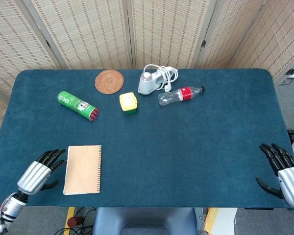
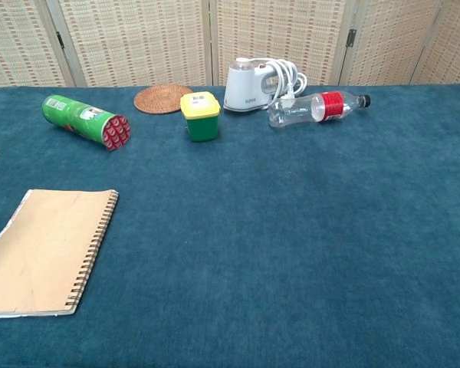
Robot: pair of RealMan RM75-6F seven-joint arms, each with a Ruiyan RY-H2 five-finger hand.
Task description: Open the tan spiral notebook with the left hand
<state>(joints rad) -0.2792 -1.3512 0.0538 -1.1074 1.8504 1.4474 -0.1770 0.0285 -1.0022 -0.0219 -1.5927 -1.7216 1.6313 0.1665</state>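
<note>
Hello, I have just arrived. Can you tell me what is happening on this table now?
The left robot hand, open and empty, is beside the left edge of the closed tan spiral notebook, apparently about to open it; contact cannot be confirmed. The right robot hand waits open at the table's right edge. A green can and a plastic bottle lie farther back, untouched.

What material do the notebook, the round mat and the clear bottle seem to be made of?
Notebook: matte tan card cover, apparently, with a metal-looking wire spiral along its right edge. Mat: woven rattan or similar fibre, judging by its brown ringed texture. Bottle: clear glossy plastic, probably, with a red label.
</note>
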